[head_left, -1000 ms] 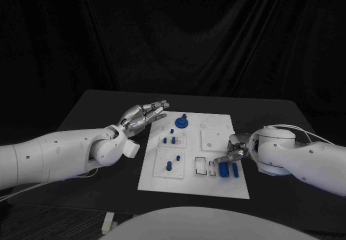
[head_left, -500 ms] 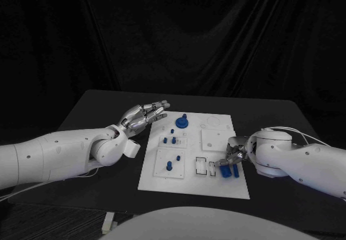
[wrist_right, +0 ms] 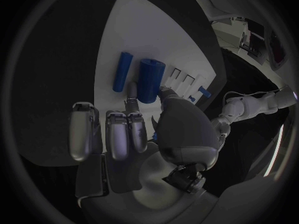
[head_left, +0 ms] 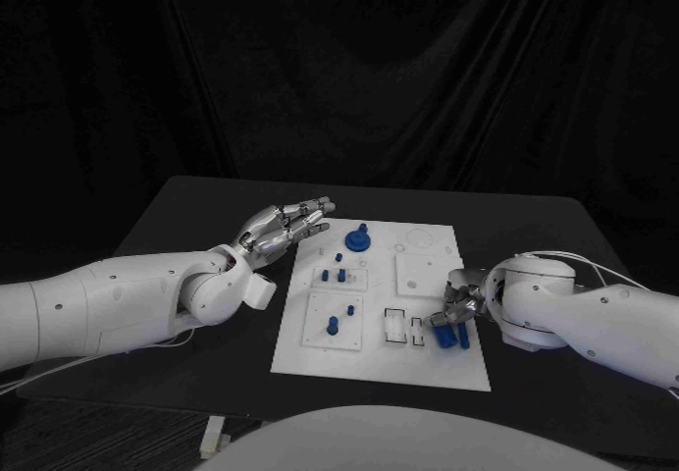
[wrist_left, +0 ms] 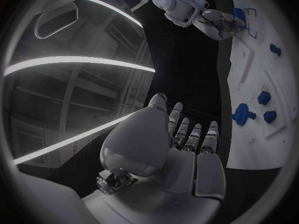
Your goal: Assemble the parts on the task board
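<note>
Pinching a thick blue part [wrist_right: 149, 79], right hand [head_left: 460, 304] fingers [wrist_right: 132, 95]

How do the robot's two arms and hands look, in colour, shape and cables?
Both arms are smooth white shells with rounded, bulbous joints. The left hand and the right hand are silver metal with segmented fingers and rounded tips. The left arm shows small dark screw dots; a thin white cable loops over the right arm.

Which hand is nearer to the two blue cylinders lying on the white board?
Right. The right hand is at the cylinders, fingers touching the thicker one. The left hand hovers beyond the board's far corner.
</note>
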